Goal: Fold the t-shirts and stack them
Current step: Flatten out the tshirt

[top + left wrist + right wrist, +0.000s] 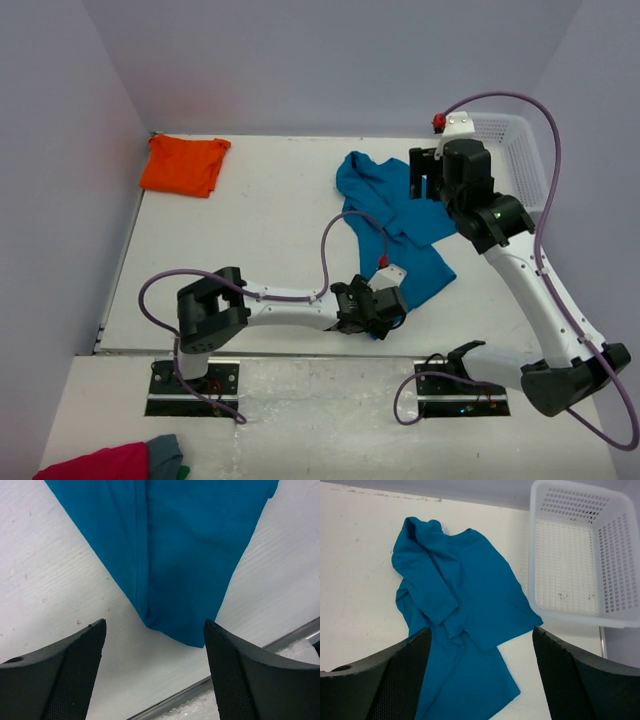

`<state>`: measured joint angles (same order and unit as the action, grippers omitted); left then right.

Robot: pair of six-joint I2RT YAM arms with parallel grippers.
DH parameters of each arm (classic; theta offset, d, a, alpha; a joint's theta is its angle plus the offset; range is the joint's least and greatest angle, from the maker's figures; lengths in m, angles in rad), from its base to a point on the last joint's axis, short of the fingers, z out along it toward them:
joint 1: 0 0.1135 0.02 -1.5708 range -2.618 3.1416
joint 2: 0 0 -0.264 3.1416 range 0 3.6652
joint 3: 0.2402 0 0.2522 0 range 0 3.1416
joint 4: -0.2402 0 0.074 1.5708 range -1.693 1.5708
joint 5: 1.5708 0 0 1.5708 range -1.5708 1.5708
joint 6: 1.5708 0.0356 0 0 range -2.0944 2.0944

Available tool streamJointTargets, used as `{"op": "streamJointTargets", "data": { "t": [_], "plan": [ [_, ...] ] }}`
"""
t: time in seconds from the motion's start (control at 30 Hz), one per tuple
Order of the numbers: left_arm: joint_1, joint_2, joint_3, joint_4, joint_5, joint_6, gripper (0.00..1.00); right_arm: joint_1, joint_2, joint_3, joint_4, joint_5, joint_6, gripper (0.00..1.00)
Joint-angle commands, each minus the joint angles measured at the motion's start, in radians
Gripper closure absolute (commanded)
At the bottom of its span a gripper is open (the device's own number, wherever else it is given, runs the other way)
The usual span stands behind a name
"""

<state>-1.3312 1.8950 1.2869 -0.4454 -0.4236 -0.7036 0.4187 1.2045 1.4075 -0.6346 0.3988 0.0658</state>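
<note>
Left hand [155, 630] wide open, empty, straddling teal tee [185, 555] near corner | right hand [483, 630] open, empty, above tee | orange tee [183, 165] far-left | risk: pinch catches one layer, or corner slips off surface [50, 580] edge

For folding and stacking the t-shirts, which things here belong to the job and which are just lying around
Part of the job:
teal-blue t-shirt, crumpled mid-table
orange t-shirt, far left corner

Just lying about:
white basket, far right
crimson-pink cloth, near left corner
grey cloth, beside it
</note>
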Motion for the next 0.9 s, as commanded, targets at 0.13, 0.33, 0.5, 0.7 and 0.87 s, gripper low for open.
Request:
{"op": "streamJointTargets", "data": {
  "t": [0.13, 0.33, 0.5, 0.7, 0.87],
  "plan": [
    [-0.005, 0.019, 0.003, -0.058, -0.04, -0.089, 0.24, 0.003, -0.059, -0.018, 0.041, -0.034, 0.029, 0.18],
    [-0.022, 0.081, 0.028, -0.056, -0.003, -0.102, 0.39, 0.005, -0.062, -0.038, 0.049, -0.043, 0.034, 0.18],
    [-0.026, 0.125, 0.051, -0.053, 0.008, -0.1, 0.46, 0.006, -0.083, -0.059, 0.064, -0.044, 0.032, 0.18],
    [-0.003, 0.148, 0.046, -0.042, 0.026, -0.105, 0.8, 0.005, -0.092, -0.067, 0.062, -0.044, 0.026, 0.18],
    [0.039, 0.055, -0.079, -0.05, 0.006, -0.158, 1.0, 0.006, -0.053, -0.05, 0.049, -0.032, 0.029, 0.17]
  ]
}}
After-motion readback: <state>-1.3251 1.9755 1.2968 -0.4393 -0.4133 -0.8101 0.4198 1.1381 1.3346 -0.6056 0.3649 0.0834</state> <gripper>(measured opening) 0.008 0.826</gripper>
